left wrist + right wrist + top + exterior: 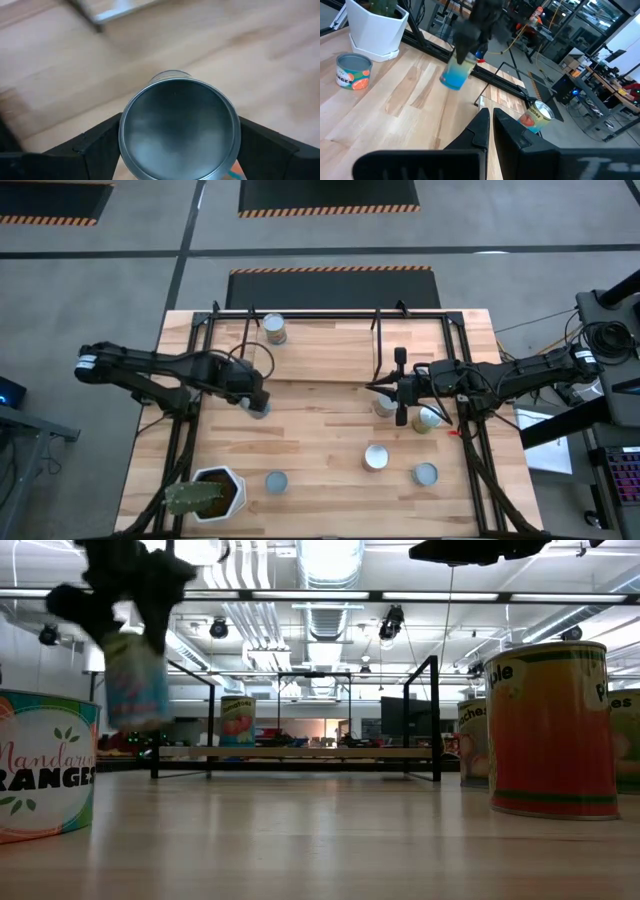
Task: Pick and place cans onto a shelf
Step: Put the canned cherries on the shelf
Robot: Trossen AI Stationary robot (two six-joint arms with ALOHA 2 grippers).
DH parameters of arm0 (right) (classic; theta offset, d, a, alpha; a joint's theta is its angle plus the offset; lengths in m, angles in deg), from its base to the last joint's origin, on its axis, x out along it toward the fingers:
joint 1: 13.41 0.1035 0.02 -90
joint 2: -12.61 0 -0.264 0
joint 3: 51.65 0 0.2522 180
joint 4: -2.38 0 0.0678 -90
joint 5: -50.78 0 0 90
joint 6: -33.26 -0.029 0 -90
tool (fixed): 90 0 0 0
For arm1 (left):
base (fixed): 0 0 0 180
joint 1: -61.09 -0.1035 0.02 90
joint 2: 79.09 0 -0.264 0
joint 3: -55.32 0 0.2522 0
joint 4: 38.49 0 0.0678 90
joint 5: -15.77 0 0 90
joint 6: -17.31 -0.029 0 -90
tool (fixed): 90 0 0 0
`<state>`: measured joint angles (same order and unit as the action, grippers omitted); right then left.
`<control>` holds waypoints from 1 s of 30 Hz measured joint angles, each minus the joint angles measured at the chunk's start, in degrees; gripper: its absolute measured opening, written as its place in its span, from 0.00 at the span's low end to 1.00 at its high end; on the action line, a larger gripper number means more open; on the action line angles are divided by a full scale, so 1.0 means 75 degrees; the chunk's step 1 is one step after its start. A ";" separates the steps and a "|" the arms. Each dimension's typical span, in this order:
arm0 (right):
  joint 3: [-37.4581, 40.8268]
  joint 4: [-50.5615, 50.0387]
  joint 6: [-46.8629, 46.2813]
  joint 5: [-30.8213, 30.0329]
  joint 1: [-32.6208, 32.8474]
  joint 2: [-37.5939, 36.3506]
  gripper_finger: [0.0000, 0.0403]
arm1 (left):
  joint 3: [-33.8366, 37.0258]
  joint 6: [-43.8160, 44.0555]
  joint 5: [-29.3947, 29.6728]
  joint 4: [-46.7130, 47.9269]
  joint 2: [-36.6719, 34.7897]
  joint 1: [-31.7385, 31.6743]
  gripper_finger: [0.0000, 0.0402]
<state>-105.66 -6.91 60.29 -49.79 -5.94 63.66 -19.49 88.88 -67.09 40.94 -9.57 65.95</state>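
So at this point only one can (274, 330) was sitting on the shelf (330, 350), up in the upper left part of the board in the overhead shot. The left end effector (256, 402) had its fingers spread wide around a second can (177, 131), one finger on each side, and in the low view that can hung clear of the table (320, 430), so I'd say it was mid-carry.

The right end effector (400, 388) sat shut with nothing in it, hovering mid-frame near the shelf's front edge with two cans (428, 419) tucked right by it.

Still left on the table: three loose cans (375, 457) in the lower part of the frame, one of them next to the white plant pot (220, 490) at lower left. So roughly one done, one on the way, five to go.

Room-wise, most of the shelf board looked bare, so plenty of landing space. The thing to watch was probably the black rod frame along the shelf edges.
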 joint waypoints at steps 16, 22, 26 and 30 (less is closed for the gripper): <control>0.0000 -0.0033 0.0001 0.0000 0.0001 0.0000 0.03 | -0.4696 -0.3786 0.1144 0.1662 0.3479 -0.1090 0.77; -0.0003 -0.0241 0.0003 -0.0003 0.0003 -0.0037 0.03 | -0.4580 -0.4961 0.1372 0.1440 0.3826 -0.1976 0.77; -0.0009 -0.0283 0.0000 -0.0003 0.0000 -0.0109 0.03 | -0.4295 -0.5384 0.1365 0.1177 0.3731 -0.2616 0.77; -0.0009 -0.0344 -0.0038 -0.0003 0.0000 -0.0202 0.03 | -0.4056 -0.5772 0.0951 0.0899 0.3680 -0.3098 0.77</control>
<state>-105.72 -9.49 60.00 -49.81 -5.94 62.14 -49.92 45.59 -59.96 47.68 18.03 42.71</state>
